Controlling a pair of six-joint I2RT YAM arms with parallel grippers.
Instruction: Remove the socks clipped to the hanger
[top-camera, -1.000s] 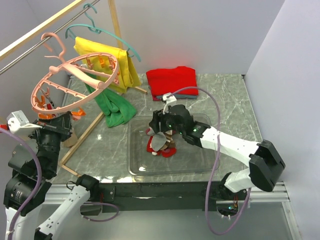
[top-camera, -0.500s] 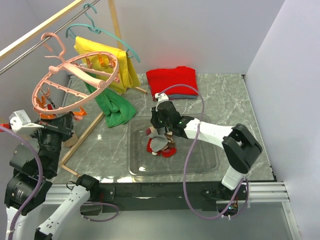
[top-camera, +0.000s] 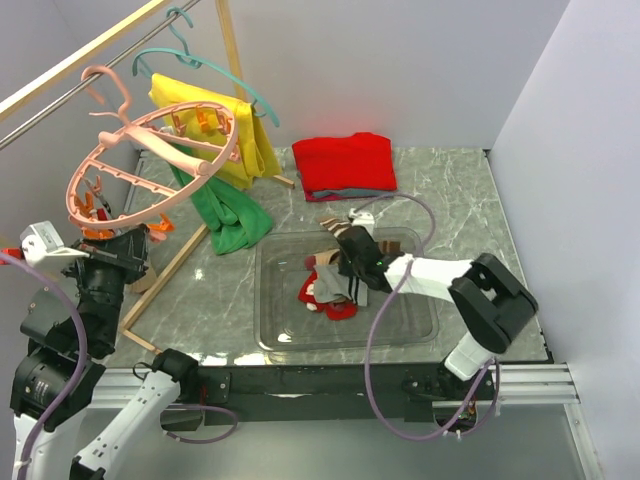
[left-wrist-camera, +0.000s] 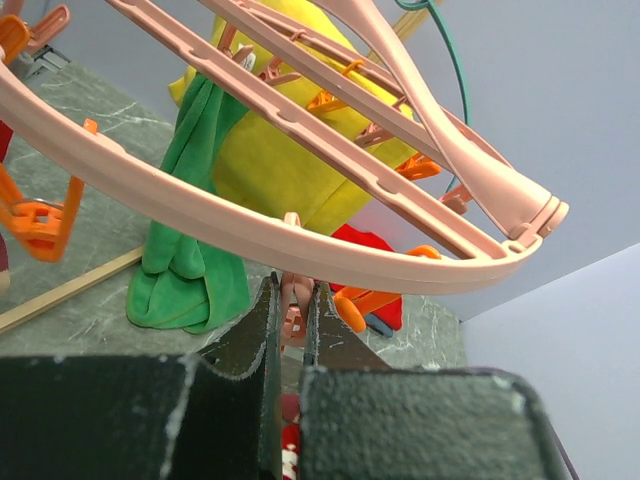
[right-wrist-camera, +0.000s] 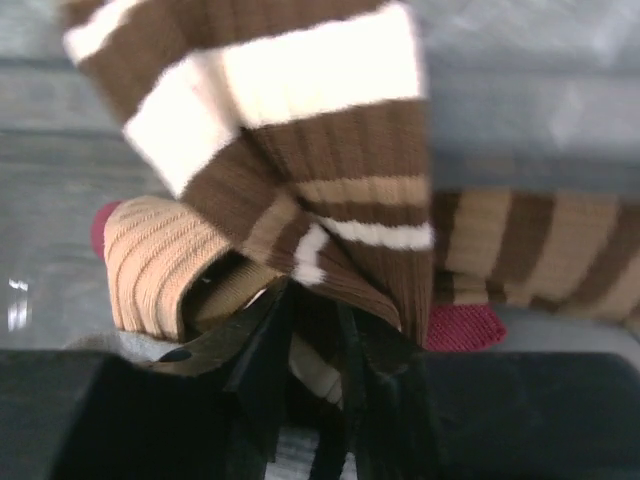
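The pink ring hanger (top-camera: 200, 168) hangs by its hook from the rail at the upper left. Its rim (left-wrist-camera: 250, 225) fills the left wrist view. My left gripper (top-camera: 128, 252) is at its near lower rim, shut (left-wrist-camera: 292, 295) on a small pink clip (left-wrist-camera: 291, 318) hanging under the rim. Several socks (top-camera: 325, 292) lie piled in the clear tray (top-camera: 420, 330). My right gripper (top-camera: 345, 262) is over that pile, shut (right-wrist-camera: 318, 300) on a brown-and-white striped sock (right-wrist-camera: 300, 150). A tan ribbed sock (right-wrist-camera: 150, 265) and a red one (right-wrist-camera: 465, 325) lie beside it.
A yellow shirt (top-camera: 225, 125) on a teal coat hanger (top-camera: 200, 60) and a green cloth (top-camera: 235, 215) hang behind the ring. A folded red garment (top-camera: 345, 165) lies at the back. A wooden rack leg (top-camera: 175, 265) slants across the left. Orange clips (left-wrist-camera: 40, 220) dangle from the rim.
My right gripper has shifted right and nearer over the tray and turned, with the brown striped sock now bunched in it. The left arm and the hanger have barely moved.
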